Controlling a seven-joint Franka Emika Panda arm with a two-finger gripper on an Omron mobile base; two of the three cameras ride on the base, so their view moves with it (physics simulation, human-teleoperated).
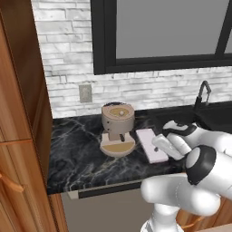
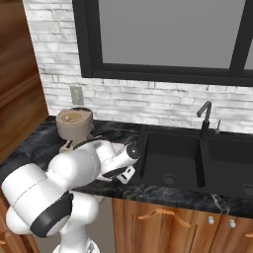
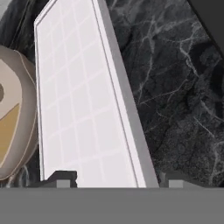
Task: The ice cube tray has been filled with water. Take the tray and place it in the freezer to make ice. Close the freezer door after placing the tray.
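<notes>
The ice cube tray [image 3: 83, 109], a pale pinkish-white slab with a faint grid, lies flat on the black marble counter [image 1: 77, 154] beside the coffee machine. From the left base view, the tray [image 1: 146, 137] runs toward the counter's front edge, with my hand over its near end. My gripper [image 3: 118, 179] is over that end, one fingertip [image 3: 61, 177] above the tray's top face, the other beyond a long side. Whether the jaws press on the tray I cannot tell. The freezer and its door are out of view.
A round tan coffee machine [image 1: 118, 120] stands just left of the tray, close to the fingers. A black sink [image 2: 170, 158] with a dark faucet [image 2: 205, 116] lies to the right. Brown wooden cabinets [image 1: 18, 113] rise at the left, with a brick wall and window behind.
</notes>
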